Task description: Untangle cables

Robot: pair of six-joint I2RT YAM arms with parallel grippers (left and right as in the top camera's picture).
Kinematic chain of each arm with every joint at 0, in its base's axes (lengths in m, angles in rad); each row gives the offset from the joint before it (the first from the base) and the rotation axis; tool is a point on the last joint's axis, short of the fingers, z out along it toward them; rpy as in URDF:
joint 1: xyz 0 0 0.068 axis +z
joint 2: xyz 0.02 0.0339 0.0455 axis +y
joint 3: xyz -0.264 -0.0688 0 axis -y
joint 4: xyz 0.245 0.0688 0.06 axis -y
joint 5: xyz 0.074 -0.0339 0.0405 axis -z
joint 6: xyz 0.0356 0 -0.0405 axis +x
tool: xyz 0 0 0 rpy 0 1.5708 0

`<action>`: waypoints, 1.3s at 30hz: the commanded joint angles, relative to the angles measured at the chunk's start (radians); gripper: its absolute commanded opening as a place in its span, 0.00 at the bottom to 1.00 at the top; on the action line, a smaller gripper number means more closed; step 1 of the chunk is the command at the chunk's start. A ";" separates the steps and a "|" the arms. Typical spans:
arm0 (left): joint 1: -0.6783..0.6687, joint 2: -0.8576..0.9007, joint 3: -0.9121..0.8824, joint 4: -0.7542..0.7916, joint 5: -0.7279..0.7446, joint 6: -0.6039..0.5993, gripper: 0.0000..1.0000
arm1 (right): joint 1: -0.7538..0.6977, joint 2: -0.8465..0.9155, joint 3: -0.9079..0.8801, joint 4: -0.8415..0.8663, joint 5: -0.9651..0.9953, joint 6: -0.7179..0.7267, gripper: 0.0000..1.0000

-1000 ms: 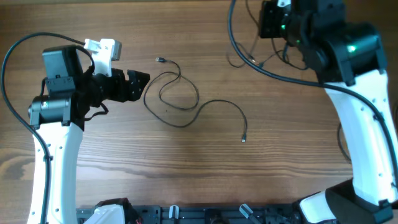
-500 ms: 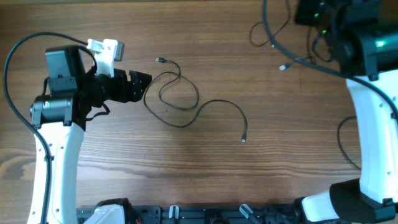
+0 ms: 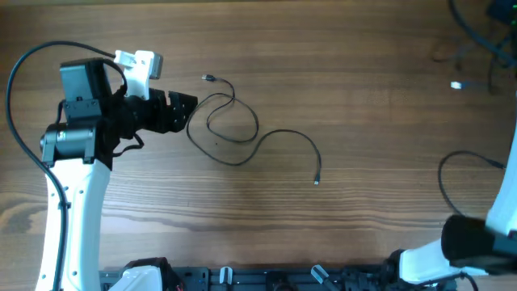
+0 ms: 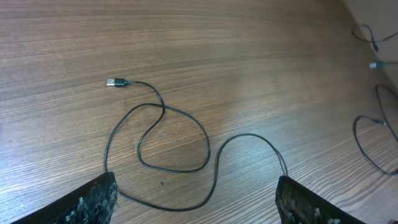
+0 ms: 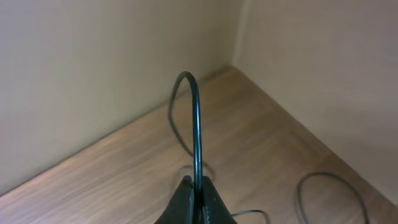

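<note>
Cable loop point(image 5: 198, 124) in right hand's point(image 5: 195, 199) pinch

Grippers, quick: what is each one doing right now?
Left gripper: open, holding nothing.
Right gripper: closed on a thin black cable.

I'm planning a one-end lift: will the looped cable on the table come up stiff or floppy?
Likely floppy: the looped cable lies in soft crossing curves flat on the table, so it should sag and trail. Probably light, being thin. Its crossed loop may tighten into a knot if pulled by the plug.
</note>
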 commanded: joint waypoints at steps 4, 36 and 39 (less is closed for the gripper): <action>-0.031 -0.014 0.014 0.025 0.019 0.016 0.83 | -0.069 0.121 0.018 0.087 0.013 -0.006 0.05; -0.127 -0.014 0.014 0.052 0.001 0.039 0.82 | -0.464 0.380 0.018 0.147 -0.010 0.020 0.04; -0.127 -0.014 0.014 0.053 0.001 0.039 0.81 | -0.464 0.381 0.018 0.150 -0.010 0.020 0.05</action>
